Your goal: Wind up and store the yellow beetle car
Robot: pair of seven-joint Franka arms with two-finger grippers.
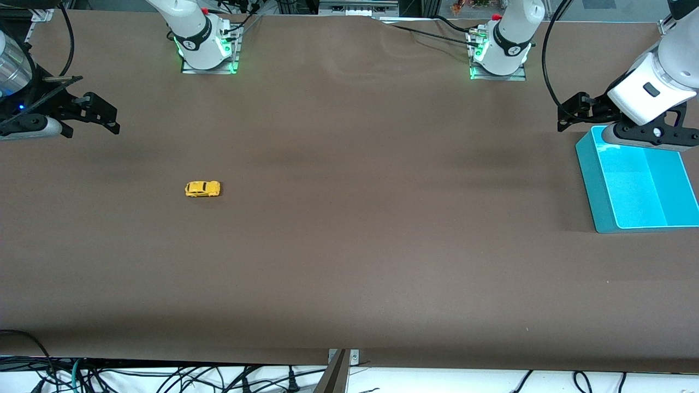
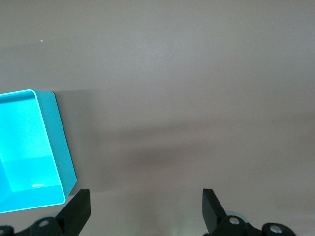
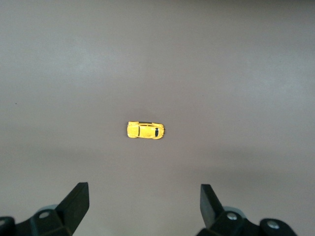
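Front view, car: one yellow beetle car (image 1: 202,189) is seen on its wheels on the brown table (image 1: 349,262), toward the right arm's end, well apart from both grippers.
Front view, right gripper (image 1: 104,115): held spread open and empty above the table edge at its own end.
Front view, left gripper (image 1: 570,113): held released beside one turquoise bin (image 1: 587,180).
Left wrist view: two parted fingers (image 2: 76,211) are shown over bare table, the bin (image 2: 61,147) just beside them.
Right wrist view: the car (image 3: 145,131) is seen between and ahead of two spread fingers (image 3: 76,204), untouched.
Count: one car, one bin, two grippers.
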